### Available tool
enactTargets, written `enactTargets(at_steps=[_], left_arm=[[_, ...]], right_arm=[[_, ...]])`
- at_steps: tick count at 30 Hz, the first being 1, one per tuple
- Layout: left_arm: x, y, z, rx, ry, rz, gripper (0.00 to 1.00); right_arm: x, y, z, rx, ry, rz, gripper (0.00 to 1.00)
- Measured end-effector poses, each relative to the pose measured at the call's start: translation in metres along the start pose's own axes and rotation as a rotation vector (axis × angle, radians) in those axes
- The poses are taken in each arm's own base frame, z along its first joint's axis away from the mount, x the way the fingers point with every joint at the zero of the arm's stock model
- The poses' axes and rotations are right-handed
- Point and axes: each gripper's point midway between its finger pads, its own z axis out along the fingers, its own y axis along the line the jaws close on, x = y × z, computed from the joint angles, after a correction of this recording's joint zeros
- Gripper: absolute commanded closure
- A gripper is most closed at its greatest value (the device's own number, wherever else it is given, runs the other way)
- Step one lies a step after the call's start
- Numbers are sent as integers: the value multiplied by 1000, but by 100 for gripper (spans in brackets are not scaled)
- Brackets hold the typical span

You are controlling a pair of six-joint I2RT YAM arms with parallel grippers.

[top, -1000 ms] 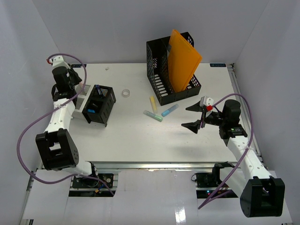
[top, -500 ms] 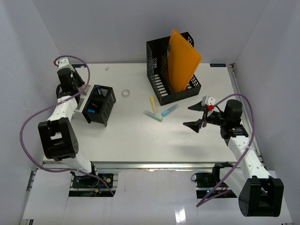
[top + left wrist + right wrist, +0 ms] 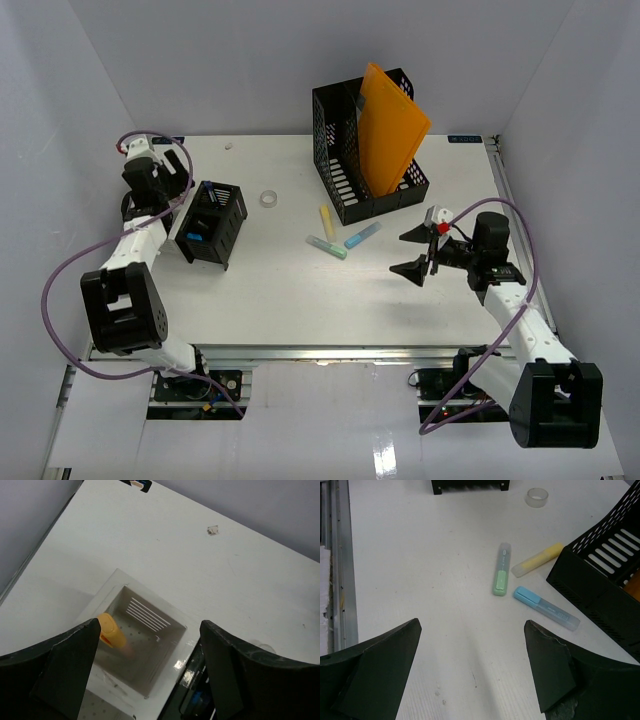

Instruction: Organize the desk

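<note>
The desk [image 3: 300,290] is a white tabletop with a metal rail along its front. My left gripper [image 3: 150,625] hangs open over a white slotted organizer box [image 3: 160,630] at the far left. An orange-yellow marker [image 3: 111,631] lies loose inside that box, by the left finger. My right gripper [image 3: 471,624] is open and empty above bare desk. Ahead of it lie a green highlighter [image 3: 501,576], a yellow one [image 3: 537,560] and a blue one [image 3: 546,607]. In the top view the left gripper [image 3: 168,192] is far left and the right gripper [image 3: 418,250] at right.
A small black organizer [image 3: 212,222] stands beside the white box. A clear tape roll [image 3: 268,198] lies behind the highlighters. A black mesh file holder [image 3: 345,170] with an orange folder [image 3: 390,130] stands at the back centre. White walls close in both sides.
The left gripper's jaws have opened over the white box, and the left wrist has shifted slightly. The right arm has stayed about where it was, still open.
</note>
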Motion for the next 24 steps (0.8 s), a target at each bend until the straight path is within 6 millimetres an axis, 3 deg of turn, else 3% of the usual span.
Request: enactTargets(at_steps=[6,11,14,16,19,24], left_arm=[[-18,-21,-48,105,-60,-77,2],[-34,-54,-103,289,-117,-152,2],[-31,-82,-138,468,-118,-178,2],[-18,-98,-157,596,-97,-196,2],[21,-116,-174,757,20,-232,2],[72,-126,-191,907,183,-283,2]], right_arm=[[20,-9,12,7,93,108,7],[41,0,57,-8,283,97,7],[51,3,81,-16,390,77,9],[53,2,98,-36,447,43,10],[49,-1,122,-70,499,-30,10],[56,-11,165,-99,575,-115,5]])
